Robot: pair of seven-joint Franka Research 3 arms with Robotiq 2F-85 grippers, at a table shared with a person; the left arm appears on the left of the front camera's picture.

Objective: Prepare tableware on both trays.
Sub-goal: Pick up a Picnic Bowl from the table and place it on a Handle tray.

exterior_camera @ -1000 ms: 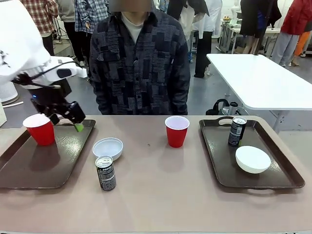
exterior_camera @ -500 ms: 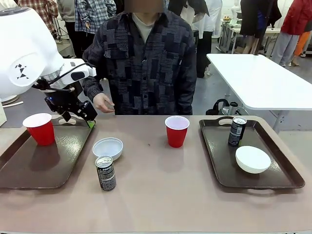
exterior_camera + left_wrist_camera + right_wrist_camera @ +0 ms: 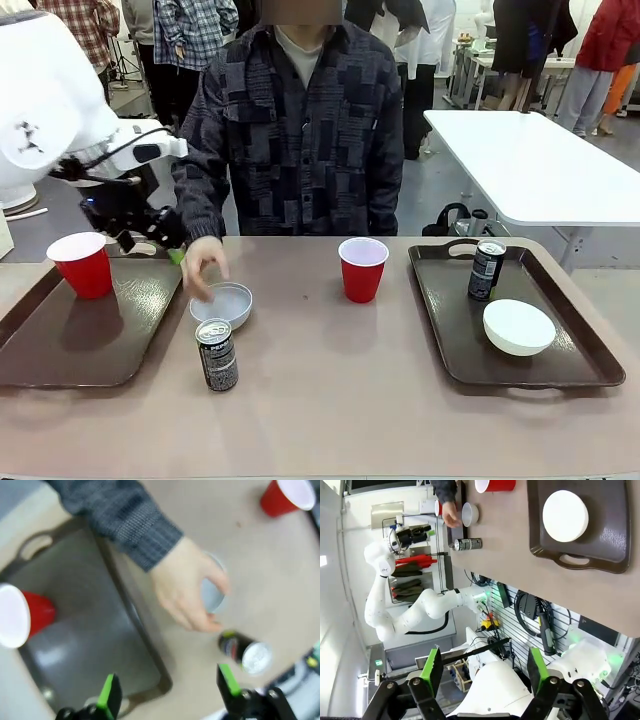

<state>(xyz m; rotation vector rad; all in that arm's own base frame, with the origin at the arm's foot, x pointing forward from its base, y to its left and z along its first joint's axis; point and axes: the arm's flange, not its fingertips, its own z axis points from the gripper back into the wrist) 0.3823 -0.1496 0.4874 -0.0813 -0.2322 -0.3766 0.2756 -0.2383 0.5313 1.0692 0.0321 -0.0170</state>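
At the shared table (image 3: 340,390), a person's hand (image 3: 203,268) reaches the bowl (image 3: 232,306); the left gripper (image 3: 167,677), wide open and empty, should wait clear.

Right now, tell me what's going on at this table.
The person's hand is on the small round white bowl on the table beside the left dark brown plastic tray, which holds one red plastic cup. The robot's left hand hovers open and empty over that tray's far edge. A slim dark can and another red cup stand off the trays.
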